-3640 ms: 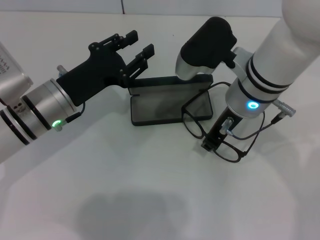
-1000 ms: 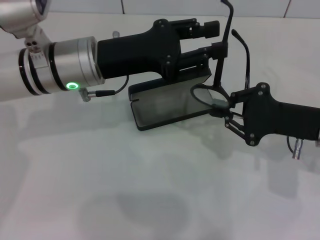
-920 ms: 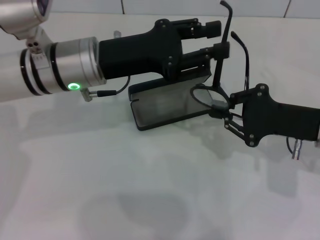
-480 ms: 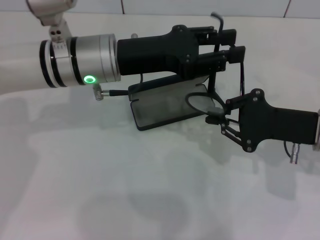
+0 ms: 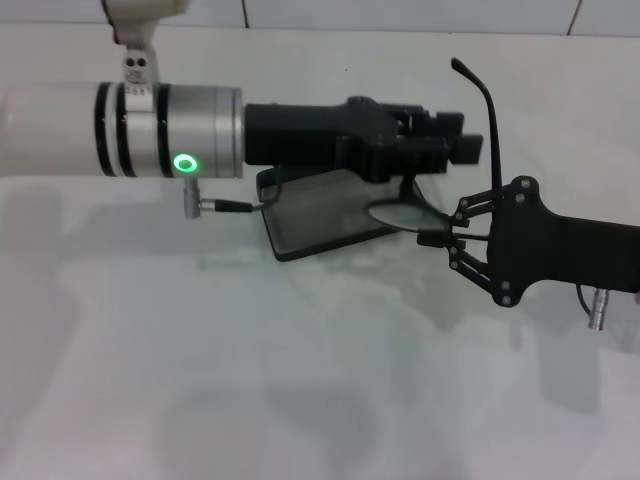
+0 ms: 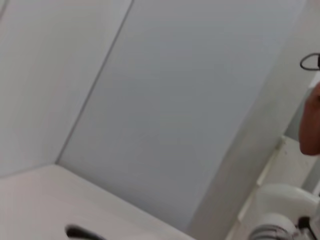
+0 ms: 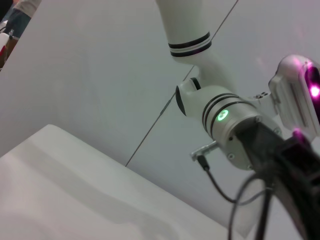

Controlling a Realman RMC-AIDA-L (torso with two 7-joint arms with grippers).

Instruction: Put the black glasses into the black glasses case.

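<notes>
The black glasses (image 5: 405, 212) are held in the air over the right end of the open black glasses case (image 5: 310, 215), which lies on the table with its grey lining up. My right gripper (image 5: 440, 237) comes in from the right and is shut on the frame beside one lens. One temple arm (image 5: 490, 105) sticks straight up, free. The other temple runs up into my left gripper (image 5: 455, 140), which reaches across over the back of the case and hides its lid. In the right wrist view the thin frame wire (image 7: 252, 192) shows in front of the left arm.
The white table (image 5: 200, 380) spreads out in front of the case. A pale wall rises behind it. The left arm's cable plug (image 5: 215, 205) hangs just left of the case. The left wrist view shows mainly wall.
My left gripper has pushed further right onto the glasses' temple. The glasses have tipped, so the lens now lies flatter over the case. My right gripper shifted slightly right.
</notes>
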